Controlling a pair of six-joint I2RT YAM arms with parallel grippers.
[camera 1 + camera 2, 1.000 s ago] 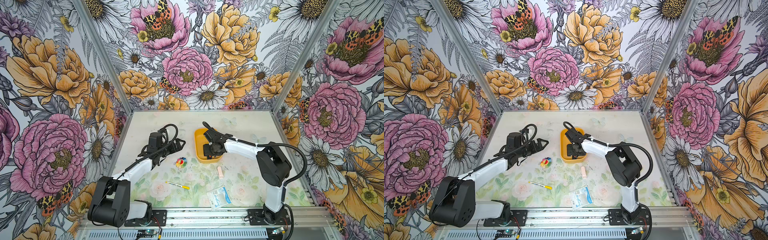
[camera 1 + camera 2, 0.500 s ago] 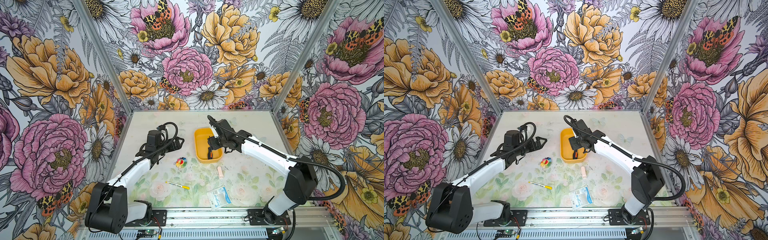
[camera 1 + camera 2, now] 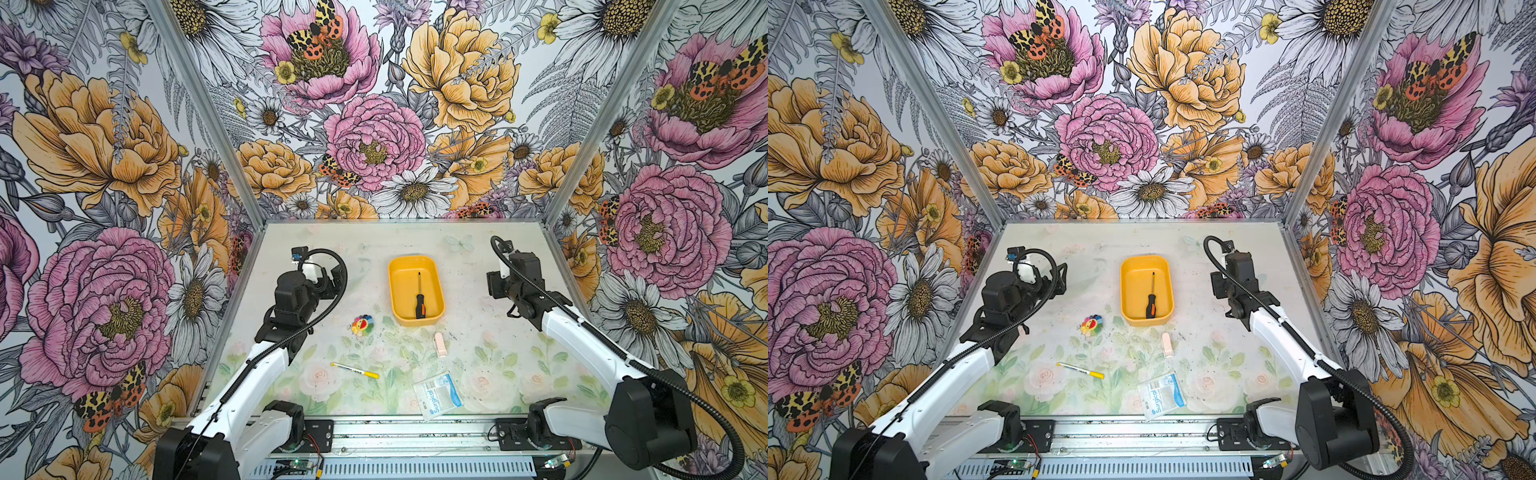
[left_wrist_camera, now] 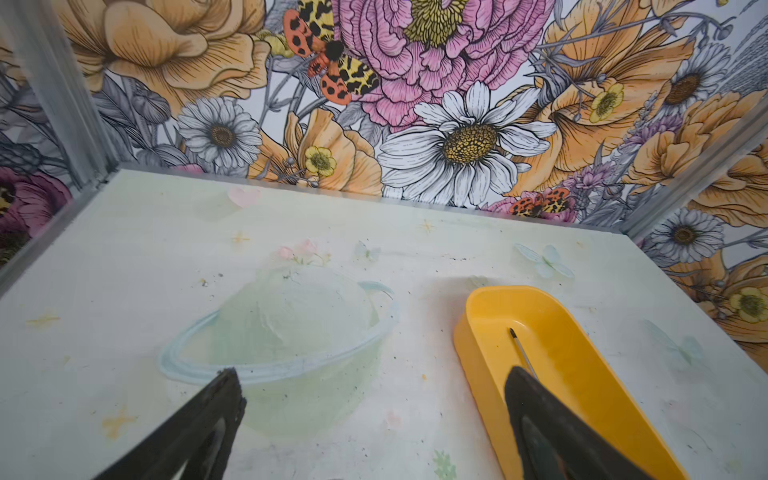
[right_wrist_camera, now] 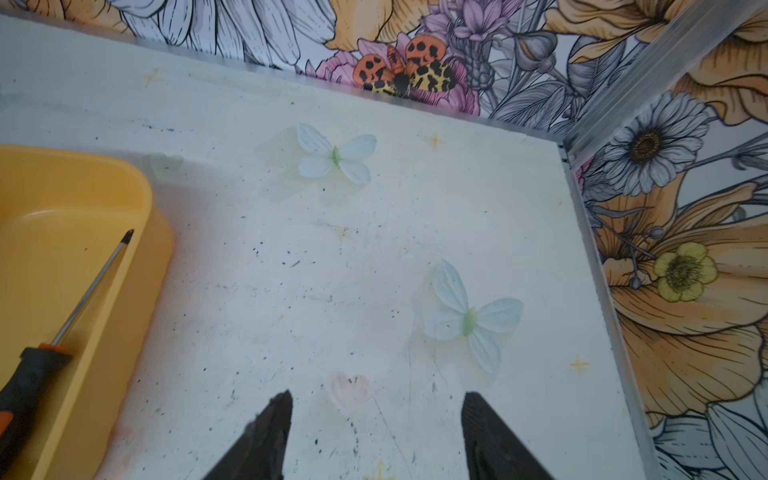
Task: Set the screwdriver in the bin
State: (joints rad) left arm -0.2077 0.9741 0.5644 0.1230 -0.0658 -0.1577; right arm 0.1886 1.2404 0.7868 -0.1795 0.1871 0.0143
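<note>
The screwdriver (image 3: 419, 301), black-handled with an orange end, lies flat inside the yellow bin (image 3: 393, 291) in both top views, its tip pointing at the back wall. No gripper touches it. My right gripper (image 3: 494, 284) stands open and empty over bare table to the right of the bin. In the right wrist view its fingers (image 5: 274, 424) frame empty table, with the screwdriver (image 5: 91, 286) and bin (image 5: 145, 199) off to one side. My left gripper (image 4: 374, 376) is open and empty to the left of the bin (image 4: 478, 353); one finger hides part of the screwdriver's shaft (image 4: 521, 351).
In front of the bin lie a rainbow flower toy (image 3: 362, 325), a small pink block (image 3: 439, 345), a white-and-yellow pen (image 3: 355, 370) and a Surgicol packet (image 3: 437, 395). Floral walls close the table on three sides.
My right gripper has pulled back from over the bin to the right, leaving the screwdriver lying in it. The left arm has drawn back a little to the left.
</note>
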